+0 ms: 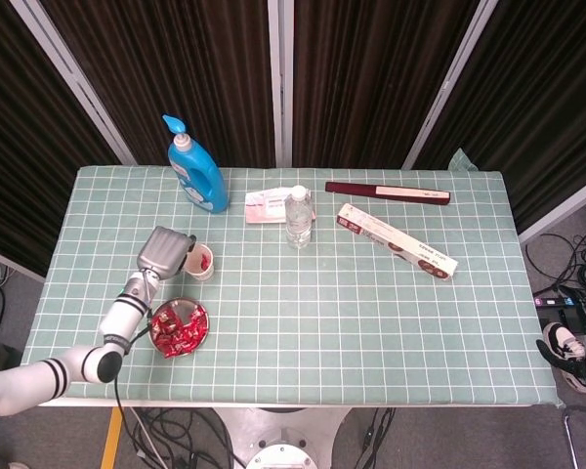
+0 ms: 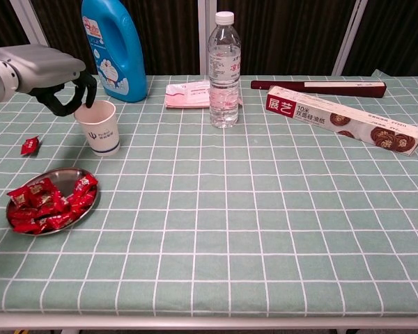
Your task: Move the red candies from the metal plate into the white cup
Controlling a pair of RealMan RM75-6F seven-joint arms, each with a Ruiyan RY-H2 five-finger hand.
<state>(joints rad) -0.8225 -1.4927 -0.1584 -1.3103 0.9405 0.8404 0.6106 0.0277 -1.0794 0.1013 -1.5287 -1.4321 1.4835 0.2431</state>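
left hand: hand [image 2: 52,73] hovers at the rim of the white cup [image 2: 100,128], fingers curled, nothing visibly held
right hand: only a bit at the head view's right edge; can't tell its state
candies: red candies [image 2: 45,203] heaped on the metal plate [image 2: 64,177]; red shows inside the cup from the head view; one stray candy [image 2: 29,145] on the bench [image 2: 265,209], left of the cup
step tip: centre over the cup mouth before release; stray suggests drops can miss
materials: crinkly foil-like wrappers, shiny shallow round plate, light paper-looking tapered cup, likely to tip if bumped
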